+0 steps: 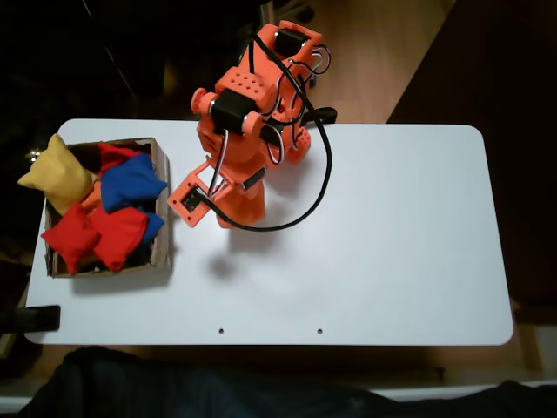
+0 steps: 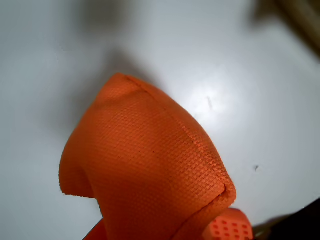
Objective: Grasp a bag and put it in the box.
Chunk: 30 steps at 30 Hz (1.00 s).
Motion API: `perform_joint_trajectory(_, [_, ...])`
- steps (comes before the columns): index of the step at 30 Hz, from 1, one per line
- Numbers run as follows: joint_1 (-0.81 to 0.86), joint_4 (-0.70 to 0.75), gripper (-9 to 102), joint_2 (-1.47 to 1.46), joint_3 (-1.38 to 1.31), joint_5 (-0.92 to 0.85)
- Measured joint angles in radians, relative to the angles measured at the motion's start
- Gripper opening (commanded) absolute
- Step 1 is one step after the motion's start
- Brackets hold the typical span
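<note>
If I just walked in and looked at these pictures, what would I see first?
Probably the bright orange robot arm at the top of the white table in the fixed view. Next, the box at the table's left end, stuffed with red, blue and yellow beanbags, the yellow one bulging over its corner. In the wrist view, the orange bag hangs big and close above the table, pinched at the bottom by the end effector.
</note>
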Motion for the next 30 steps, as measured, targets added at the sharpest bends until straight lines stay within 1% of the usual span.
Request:
perform_joint_trajectory(6, [0.000,0.080,7,-0.037,-0.161,0.026])
perform_joint_trajectory(13, [0.006,0.100,7,-0.087,-0.301,0.040])
perform_joint_trajectory(20, [0.091,0.100,7,-0.201,-0.471,0.040])
perform_joint_trajectory(30, [0.196,0.103,7,-0.281,-0.663,0.037])
